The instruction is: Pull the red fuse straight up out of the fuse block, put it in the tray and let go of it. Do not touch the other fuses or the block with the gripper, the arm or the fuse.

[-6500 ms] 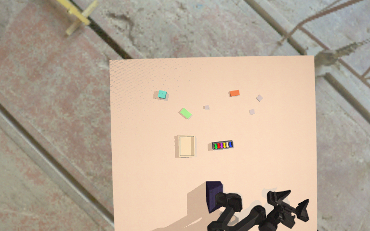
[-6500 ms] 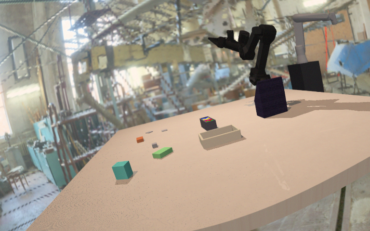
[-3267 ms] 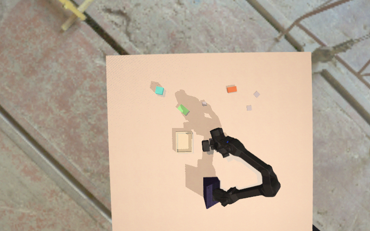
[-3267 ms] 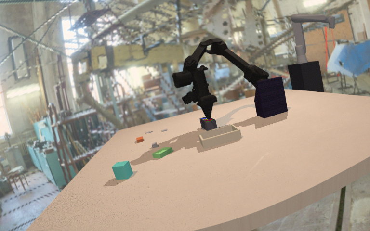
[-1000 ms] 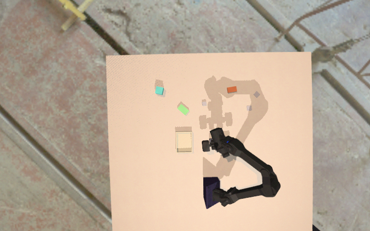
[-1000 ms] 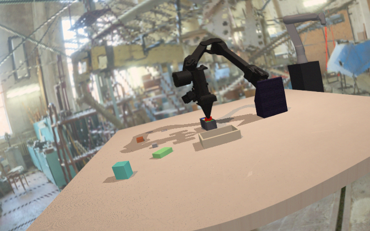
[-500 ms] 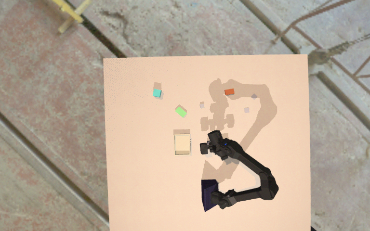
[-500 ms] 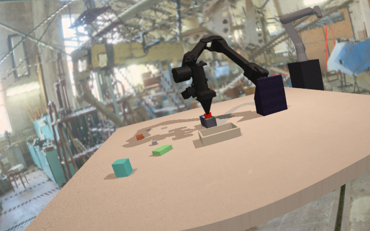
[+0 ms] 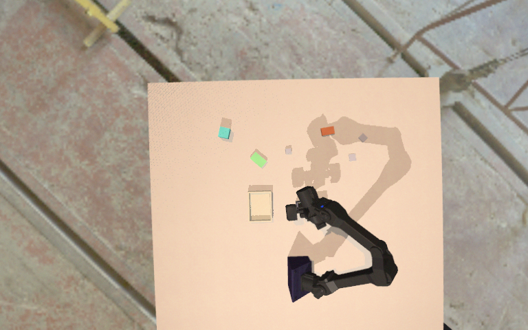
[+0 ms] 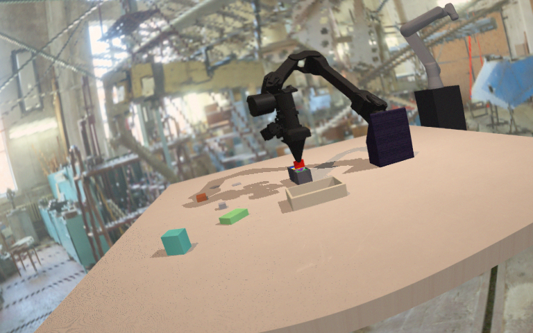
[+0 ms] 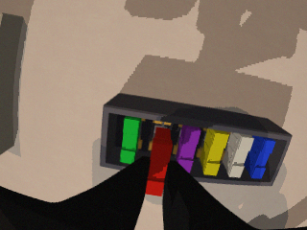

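Note:
My gripper (image 10: pixel 298 159) (image 11: pixel 157 167) is shut on the red fuse (image 10: pixel 299 164) (image 11: pixel 160 149), which stands raised above the fuse block (image 10: pixel 301 177) (image 11: pixel 192 111). A dark slot with metal contacts shows behind the fuse in the wrist view; whether its lower end is fully clear of the block cannot be told. The green fuse (image 11: pixel 130 136), purple fuse (image 11: pixel 190 139), yellow fuse (image 11: pixel 216 149), white fuse (image 11: pixel 240 152) and blue fuse (image 11: pixel 263 154) sit in the block. The beige tray (image 9: pixel 260 191) (image 10: pixel 320 198) stands close beside the block and holds nothing visible. The arm hides most of the block in the top view.
A green block (image 9: pixel 258 159) (image 10: pixel 233 216), a teal cube (image 9: pixel 224 133) (image 10: pixel 175 241), an orange block (image 9: pixel 327 130) (image 10: pixel 200 197) and small grey pieces lie away from the tray. The dark arm stand (image 9: pixel 298 276) (image 10: pixel 391 137) is at the arm's base.

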Available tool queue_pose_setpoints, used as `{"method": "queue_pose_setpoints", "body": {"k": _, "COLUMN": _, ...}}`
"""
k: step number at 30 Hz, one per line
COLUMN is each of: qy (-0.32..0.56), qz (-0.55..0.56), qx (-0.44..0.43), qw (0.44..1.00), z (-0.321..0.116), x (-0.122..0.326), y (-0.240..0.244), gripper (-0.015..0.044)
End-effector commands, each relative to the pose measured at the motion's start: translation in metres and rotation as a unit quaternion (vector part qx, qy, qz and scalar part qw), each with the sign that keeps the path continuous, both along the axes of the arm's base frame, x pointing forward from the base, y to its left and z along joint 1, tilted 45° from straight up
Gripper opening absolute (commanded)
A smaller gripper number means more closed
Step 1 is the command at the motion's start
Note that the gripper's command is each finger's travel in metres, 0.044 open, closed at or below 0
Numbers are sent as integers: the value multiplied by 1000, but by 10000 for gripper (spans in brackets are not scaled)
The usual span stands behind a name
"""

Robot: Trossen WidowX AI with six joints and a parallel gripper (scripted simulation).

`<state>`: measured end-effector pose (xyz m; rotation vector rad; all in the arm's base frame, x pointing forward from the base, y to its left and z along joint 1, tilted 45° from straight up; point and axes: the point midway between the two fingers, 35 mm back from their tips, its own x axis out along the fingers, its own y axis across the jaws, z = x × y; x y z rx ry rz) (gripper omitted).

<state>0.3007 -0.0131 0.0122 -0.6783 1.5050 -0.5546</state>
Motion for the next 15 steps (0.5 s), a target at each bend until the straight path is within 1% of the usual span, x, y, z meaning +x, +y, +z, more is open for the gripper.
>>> {"method": "queue_pose_setpoints", "body": {"k": 1, "qy": -2, "qz": -1, "qx": 2, "qw": 1000, "z": 1, "x": 0, "y": 3, "gripper": 0}}
{"method": "queue_pose_setpoints", "body": {"k": 15, "qy": -2, "qz": -1, "qx": 1, "qw": 1000, "z": 6, "x": 0, "y": 7, "gripper": 0}}
